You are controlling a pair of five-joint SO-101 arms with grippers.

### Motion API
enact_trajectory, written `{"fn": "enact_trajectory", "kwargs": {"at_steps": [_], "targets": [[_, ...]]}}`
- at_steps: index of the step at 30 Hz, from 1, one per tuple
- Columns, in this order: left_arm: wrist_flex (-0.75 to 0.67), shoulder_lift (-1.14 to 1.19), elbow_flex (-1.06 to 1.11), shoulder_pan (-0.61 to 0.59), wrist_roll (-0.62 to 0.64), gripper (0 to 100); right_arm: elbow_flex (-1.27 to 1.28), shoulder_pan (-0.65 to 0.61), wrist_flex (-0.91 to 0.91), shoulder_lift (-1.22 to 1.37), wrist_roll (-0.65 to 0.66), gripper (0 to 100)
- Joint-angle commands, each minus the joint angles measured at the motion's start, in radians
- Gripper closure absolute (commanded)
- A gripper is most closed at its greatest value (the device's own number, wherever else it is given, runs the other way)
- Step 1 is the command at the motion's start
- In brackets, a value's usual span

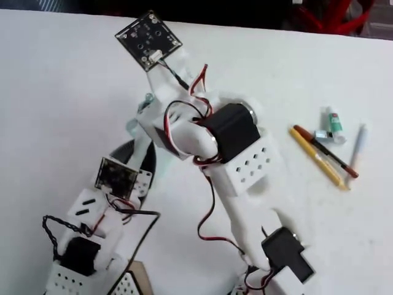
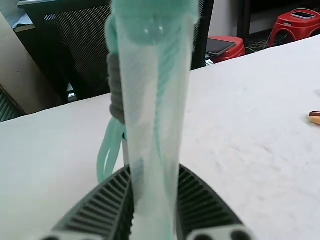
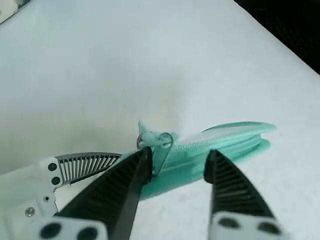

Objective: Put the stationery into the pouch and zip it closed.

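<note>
Between the fingers of the left gripper (image 2: pixel 154 170), the pouch (image 2: pixel 152 100) is clamped. The right gripper (image 3: pixel 180 152) is spread open, one fingertip beside the zipper pull (image 3: pixel 156 141). The pens (image 1: pixel 315 155) are laid close together.

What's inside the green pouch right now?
Its inside is hidden: the pouch is seen edge-on, with its zipper pull. It looks flat, and the pens and small tube lie out on the table.

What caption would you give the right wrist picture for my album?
Open right hand at the zip pull of a mint-green pouch, above the white table.
</note>
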Motion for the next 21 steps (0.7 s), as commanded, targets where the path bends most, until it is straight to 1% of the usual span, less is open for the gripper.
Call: {"fn": "enact_trajectory", "kwargs": {"at_steps": [1,4,8,9,11,13,14,15,18,21], "targets": [[-0.021,0.008,-0.005,-0.004,-0.009,96,-0.018,-0.005,0.024,-0.013,-0.005,94.5],[-0.021,0.008,-0.006,-0.004,-0.009,96,-0.02,-0.004,0.024,-0.045,-0.003,98.1],[-0.023,0.007,-0.006,-0.004,-0.009,94,-0.018,-0.007,0.022,-0.05,-0.003,98.0],[-0.021,0.007,-0.008,-0.004,-0.008,92,-0.018,-0.005,0.022,-0.045,-0.003,98.0],[-0.012,0.007,-0.02,-0.004,0.0,85,-0.018,-0.002,0.021,-0.035,-0.003,98.0],[0.048,0.007,-0.06,-0.007,0.052,78,-0.018,0.012,0.021,-0.024,-0.003,98.0],[0.094,0.007,-0.092,-0.01,0.086,77,-0.018,0.016,0.021,-0.019,-0.003,98.0],[0.143,0.007,-0.13,-0.01,0.11,77,-0.018,0.018,0.021,-0.018,-0.003,98.0],[0.261,0.007,-0.233,-0.005,0.118,77,-0.015,0.013,0.025,-0.013,-0.003,98.0],[0.273,0.007,-0.256,-0.01,0.118,77,0.005,-0.002,0.025,-0.022,-0.003,98.0]]}}
